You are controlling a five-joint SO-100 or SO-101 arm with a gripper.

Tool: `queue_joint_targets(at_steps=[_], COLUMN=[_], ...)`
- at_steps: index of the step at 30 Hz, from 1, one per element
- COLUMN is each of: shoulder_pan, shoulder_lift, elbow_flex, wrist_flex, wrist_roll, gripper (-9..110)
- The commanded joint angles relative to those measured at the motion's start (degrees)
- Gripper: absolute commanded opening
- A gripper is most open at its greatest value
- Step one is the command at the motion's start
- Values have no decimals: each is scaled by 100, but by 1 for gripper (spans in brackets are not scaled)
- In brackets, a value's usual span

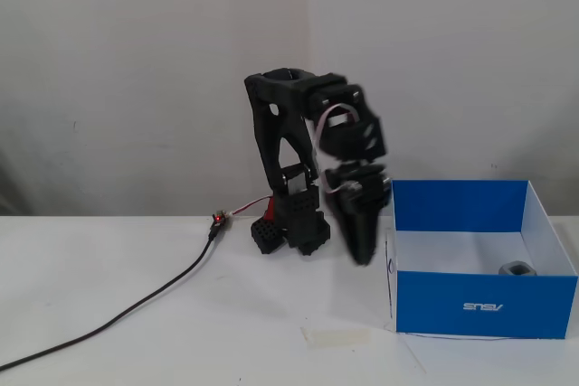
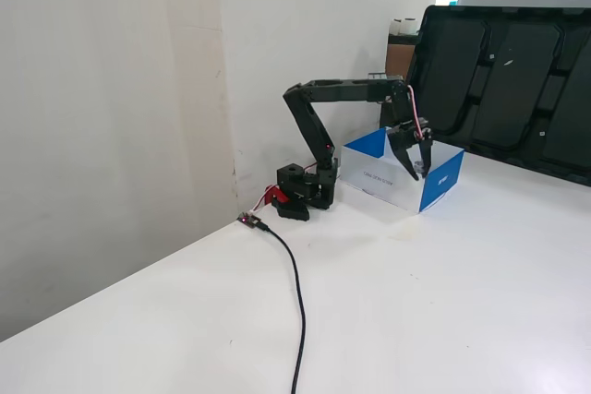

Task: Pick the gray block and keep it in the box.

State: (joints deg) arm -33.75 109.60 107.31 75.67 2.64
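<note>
The gray block (image 1: 517, 268) sits inside the box (image 1: 485, 305), right of the gripper (image 1: 362, 255) in a fixed view, a recessed face up. The gripper, jaws slightly parted, holds nothing.

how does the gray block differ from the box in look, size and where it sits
The gray block is a plain gray cube with rounded corners; the box is blue at the front and back, white on the sides and floor, with an upside-down white logo on its front. The gray block is far smaller than the box. The gray block lies inside, near the front right corner in a fixed view, while the box rests on the white table. Both are square-shaped, and the claw touches neither.
</note>
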Motion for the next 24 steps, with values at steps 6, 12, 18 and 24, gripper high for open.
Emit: queue_joint_targets(at_steps=[6, 12, 18, 24], shoulder_pan=[1512, 2057, 2426, 2760], shoulder_lift=[439, 923, 1863, 2733], elbow_flex=[536, 1406, 2558, 3401], wrist_flex=[-729, -1380, -1837, -2197], wrist_roll=[-993, -1072, -958, -853], gripper=[0, 0, 0, 0])
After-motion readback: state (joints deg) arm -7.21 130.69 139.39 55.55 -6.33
